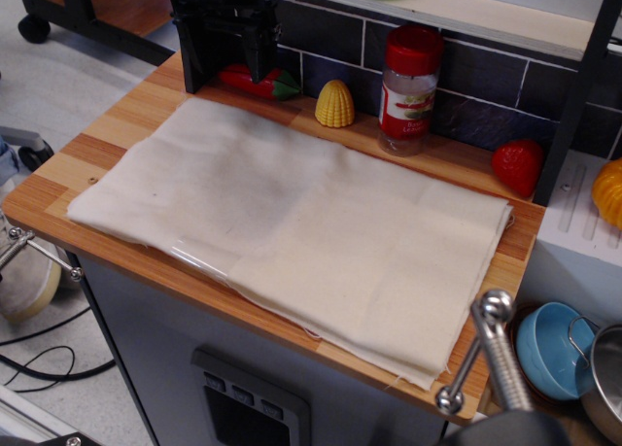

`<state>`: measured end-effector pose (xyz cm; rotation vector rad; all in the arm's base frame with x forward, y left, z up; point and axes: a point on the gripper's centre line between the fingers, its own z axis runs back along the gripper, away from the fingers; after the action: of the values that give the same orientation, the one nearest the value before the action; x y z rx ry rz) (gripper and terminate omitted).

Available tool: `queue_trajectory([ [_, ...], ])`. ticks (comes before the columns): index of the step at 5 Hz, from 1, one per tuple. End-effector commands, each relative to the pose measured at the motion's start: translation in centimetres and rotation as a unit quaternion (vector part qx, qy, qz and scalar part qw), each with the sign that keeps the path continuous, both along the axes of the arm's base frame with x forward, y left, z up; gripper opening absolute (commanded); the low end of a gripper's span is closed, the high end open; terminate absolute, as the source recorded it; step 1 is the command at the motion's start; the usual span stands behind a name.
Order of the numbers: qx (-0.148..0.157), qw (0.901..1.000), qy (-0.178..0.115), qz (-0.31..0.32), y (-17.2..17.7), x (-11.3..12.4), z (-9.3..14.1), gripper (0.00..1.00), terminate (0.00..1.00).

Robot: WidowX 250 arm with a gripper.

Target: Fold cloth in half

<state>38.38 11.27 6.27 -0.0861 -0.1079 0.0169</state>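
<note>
The cloth (292,223) is a large cream sheet lying flat across most of the wooden counter (87,145). A faint crease runs through its middle. Its front edge reaches the counter's front edge, with a few frayed threads at the near right corner. My black gripper (225,72) stands at the back left, just behind the cloth's far left edge. Its two fingers point down, spread apart, with nothing between them. It is not touching the cloth.
Behind the cloth along the tiled wall stand a red toy pepper (255,81), a yellow toy corn (334,104), a red-lidded spice jar (408,88) and a red toy strawberry (517,166). At the right are a blue bowl (549,349), a metal pot (607,383) and a metal handle (491,354).
</note>
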Motion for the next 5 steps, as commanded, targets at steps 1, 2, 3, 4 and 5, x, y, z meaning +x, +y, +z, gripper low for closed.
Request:
queue_trajectory([
  [1, 0.0, 1.0, 0.0, 0.0, 0.0, 0.0, 0.0, 1.0, 0.0],
  [2, -0.002, 0.9998, 0.009, -0.02, 0.5, -2.3, 0.2, 1.0, 0.0],
  [3, -0.002, 0.9993, 0.01, -0.036, 1.4, -4.1, 0.2, 1.0, 0.0],
  [4, 0.005, 0.9984, -0.003, -0.056, 3.4, -6.1, 0.0, 1.0, 0.0],
  [5, 0.019, 0.9977, -0.022, -0.061, 4.8, -6.9, -1.3, 1.0, 0.0],
])
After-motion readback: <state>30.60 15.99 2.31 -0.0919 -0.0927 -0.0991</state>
